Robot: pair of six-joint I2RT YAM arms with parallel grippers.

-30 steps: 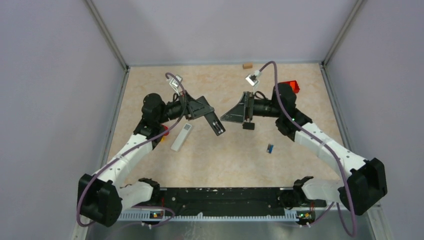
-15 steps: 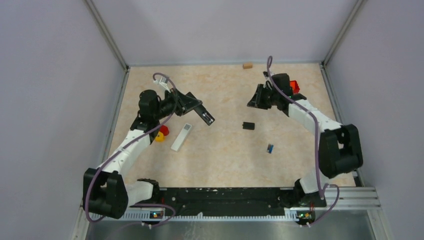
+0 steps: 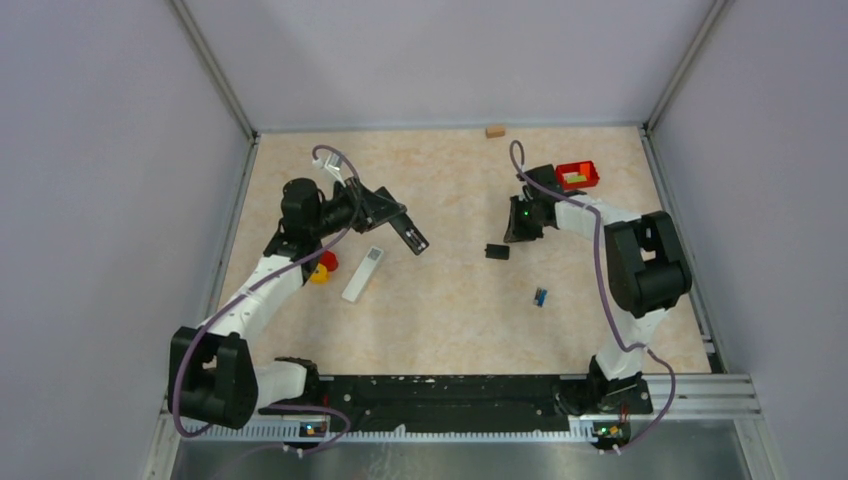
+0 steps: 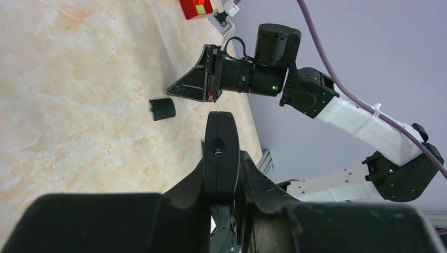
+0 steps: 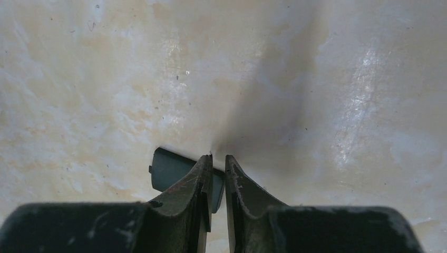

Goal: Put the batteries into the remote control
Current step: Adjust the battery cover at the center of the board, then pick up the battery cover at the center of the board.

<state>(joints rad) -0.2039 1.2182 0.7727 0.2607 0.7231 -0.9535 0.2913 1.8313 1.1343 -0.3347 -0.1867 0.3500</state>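
The white remote control lies flat on the table, left of centre. Two small blue batteries lie right of centre. My left gripper hovers just right of the remote, shut on a black oblong piece. My right gripper hangs low over the table, its jaws closed to a slit with nothing between them. A dark curved cover piece lies on the table just in front of its fingertips, apart from them.
A red tray holding small coloured bits sits at the back right. Red and yellow items lie beside the left arm. A small wooden block rests at the back wall. Walls close in the table.
My right gripper has closed from wide open and swung from the centre to the right and down toward the dark cover piece. The left gripper drew back slightly, keeping its grip.
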